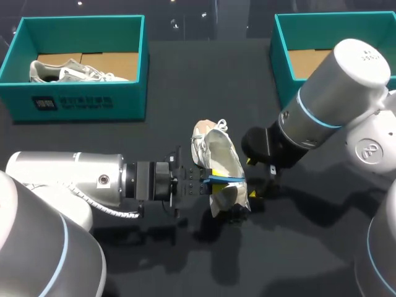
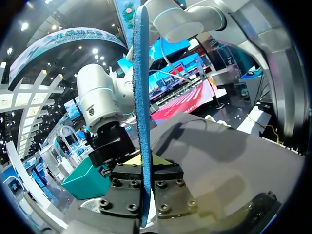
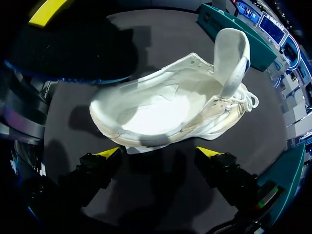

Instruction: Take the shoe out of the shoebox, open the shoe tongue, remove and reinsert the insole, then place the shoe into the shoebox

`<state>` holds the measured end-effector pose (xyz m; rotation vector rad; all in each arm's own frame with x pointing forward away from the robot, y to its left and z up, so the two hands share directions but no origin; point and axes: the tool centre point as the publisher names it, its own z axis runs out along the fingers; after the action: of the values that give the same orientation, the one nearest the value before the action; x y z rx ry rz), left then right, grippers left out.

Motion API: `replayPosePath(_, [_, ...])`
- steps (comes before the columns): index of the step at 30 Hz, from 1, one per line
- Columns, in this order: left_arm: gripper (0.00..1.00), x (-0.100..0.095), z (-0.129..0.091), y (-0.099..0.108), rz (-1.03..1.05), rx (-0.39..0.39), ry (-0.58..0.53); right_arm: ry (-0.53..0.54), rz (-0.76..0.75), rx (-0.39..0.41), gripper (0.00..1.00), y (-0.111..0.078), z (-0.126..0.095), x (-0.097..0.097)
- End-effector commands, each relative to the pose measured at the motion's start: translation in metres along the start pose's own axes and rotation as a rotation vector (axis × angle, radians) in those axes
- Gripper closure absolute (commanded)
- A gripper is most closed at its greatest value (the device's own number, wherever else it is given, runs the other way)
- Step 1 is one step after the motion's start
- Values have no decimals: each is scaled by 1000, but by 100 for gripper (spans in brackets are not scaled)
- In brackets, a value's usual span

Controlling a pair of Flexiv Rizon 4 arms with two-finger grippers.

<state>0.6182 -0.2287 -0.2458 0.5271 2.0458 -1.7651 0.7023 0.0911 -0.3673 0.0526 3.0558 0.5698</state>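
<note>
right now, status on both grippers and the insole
Left gripper shut on insole. Right gripper open, facing white shoe, tongue raised. Second shoe in left shoebox.

My right arm [image 1: 337, 93] hides much of the right shoebox [image 1: 322, 31].

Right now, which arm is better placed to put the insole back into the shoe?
Left. The left tool is shut on the insole, close to the shoe. The right tool is open and empty, with the shoe's opening ahead of it.
</note>
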Motion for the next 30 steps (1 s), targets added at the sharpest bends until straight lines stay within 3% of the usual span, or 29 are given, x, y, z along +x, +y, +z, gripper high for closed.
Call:
replayPosePath(1, [100,-1,6,1,0,-4,1,1,0,-5,0,0,2,-1])
replayPosePath(28, [100,-2,8,4,-22,-13,-6,25,3,1,0,0,4,-3])
replayPosePath(30, [100,-1,10,4,-22,16,4,25,3,1,0,0,4,-3])
